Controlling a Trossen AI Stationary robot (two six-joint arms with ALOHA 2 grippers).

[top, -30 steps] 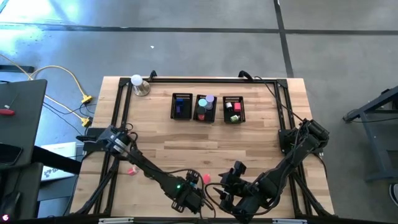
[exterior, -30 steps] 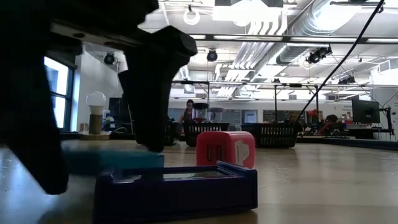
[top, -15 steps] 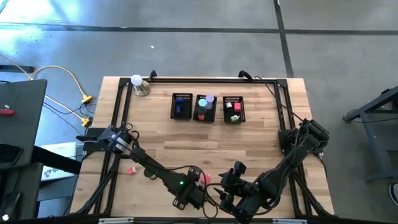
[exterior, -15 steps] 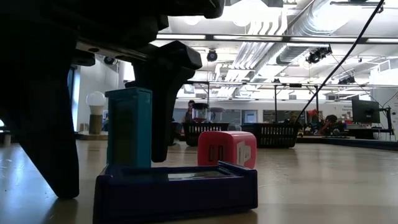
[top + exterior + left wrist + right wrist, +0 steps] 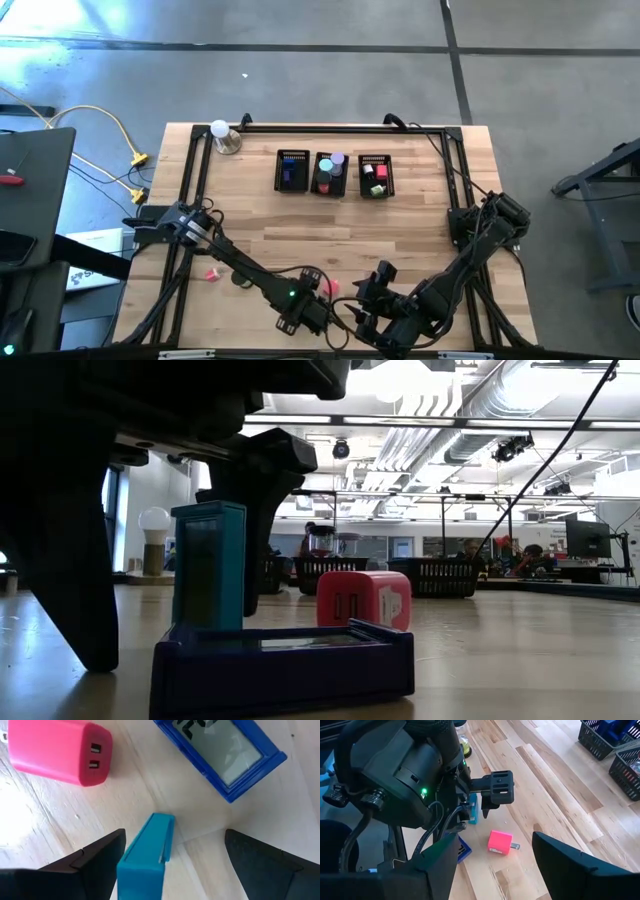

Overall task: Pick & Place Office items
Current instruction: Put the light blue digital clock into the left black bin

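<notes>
Pickup step looks underway: your left gripper (image 5: 170, 865) straddles the upright teal block (image 5: 147, 852) near the table's front edge, jaws spread and nothing grasped, so you'd probably pinch next.

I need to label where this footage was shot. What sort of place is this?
Probably a robotics lab in an open workshop hall: bare ceiling ducts, a concrete floor, and a framed wooden table with mesh bins.

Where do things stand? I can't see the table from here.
Left gripper open around upright teal block, touching one finger. Right gripper open, empty, beside it. Pink charger and blue case close by.
</notes>
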